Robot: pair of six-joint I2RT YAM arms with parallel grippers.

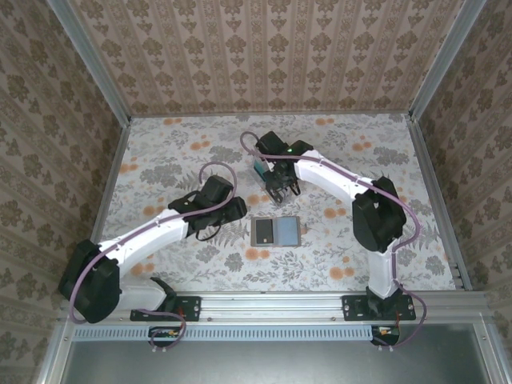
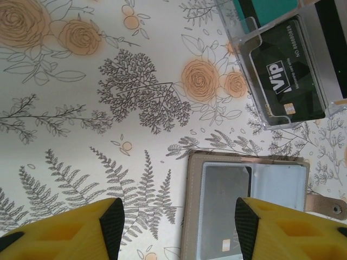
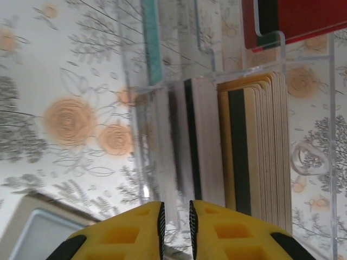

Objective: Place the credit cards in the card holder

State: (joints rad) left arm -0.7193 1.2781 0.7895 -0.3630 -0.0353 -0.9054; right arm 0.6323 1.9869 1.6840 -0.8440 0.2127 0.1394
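Card holder point(image 1: 276, 230) lies open mid-worktop point(image 1: 160, 152); 1 dark card point(image 2: 219, 216) apparently already pocketed. Remaining credit cards point(image 3: 255, 146) wait in clear rack point(image 3: 135, 141) (stacked on edge). Left tool point(image 2: 179, 223) spread beside holder. Right tool point(image 3: 176, 216) nearly pressed together at rack; grip on card unclear.

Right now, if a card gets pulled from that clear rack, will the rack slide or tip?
Probably slides: the clear rack looks like thin plastic sitting loose on the smooth tablecloth. Tipping seems less likely, since the packed beige cards weigh it down low.
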